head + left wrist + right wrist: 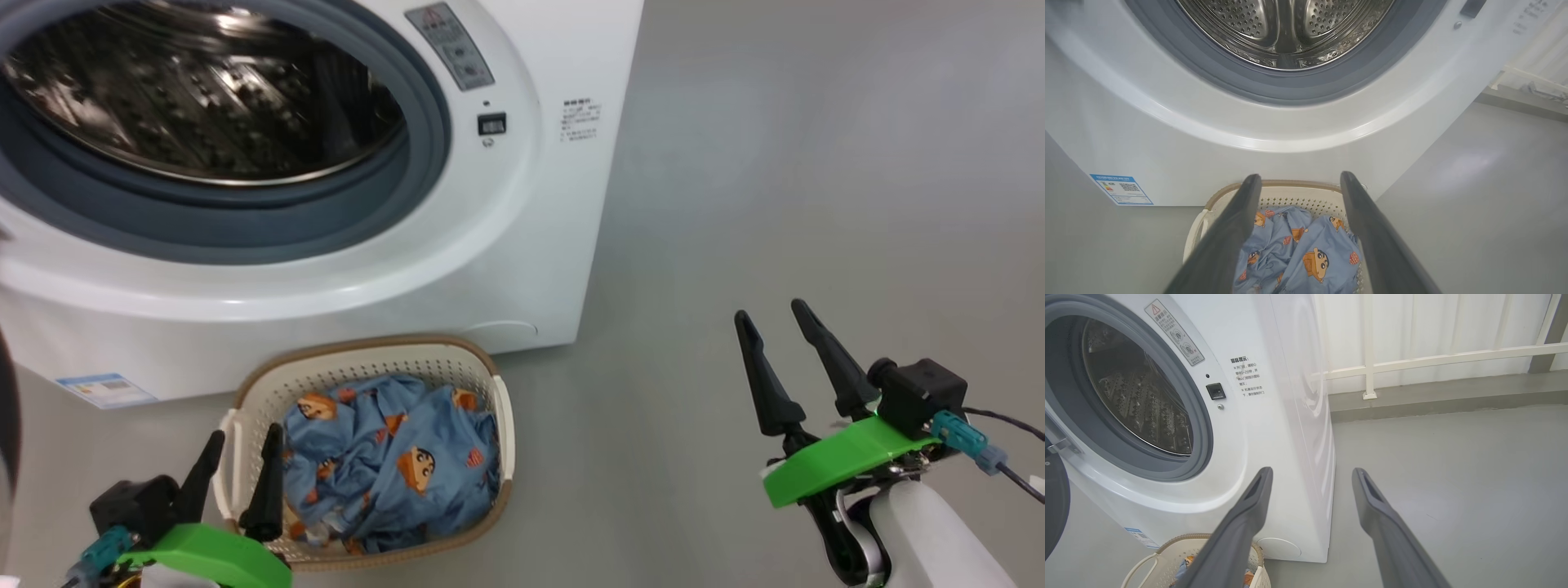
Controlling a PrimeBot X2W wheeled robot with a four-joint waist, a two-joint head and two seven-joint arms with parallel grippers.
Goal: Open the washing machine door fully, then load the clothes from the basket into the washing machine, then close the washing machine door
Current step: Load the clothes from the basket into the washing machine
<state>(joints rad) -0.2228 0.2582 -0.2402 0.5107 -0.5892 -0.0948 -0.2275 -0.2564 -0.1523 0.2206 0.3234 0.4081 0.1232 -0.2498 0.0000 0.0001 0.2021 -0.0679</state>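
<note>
The white washing machine (457, 269) stands with its steel drum (204, 90) exposed. The washing machine door (1055, 498) is swung open, a dark edge at the left in the right wrist view. On the floor in front of the machine sits the cream basket (359, 359), holding the light blue cartoon-print clothes (392, 465). My left gripper (245, 433) is open over the basket's left rim, and the clothes (1298, 245) show between its fingers. My right gripper (769, 309) is open and holds nothing, out over bare floor to the right of the machine.
Grey floor (775, 163) stretches to the right of the machine. Behind it runs a raised step (1433, 396) with a white railing (1412, 361). A blue label (1121, 189) sits low on the machine's front.
</note>
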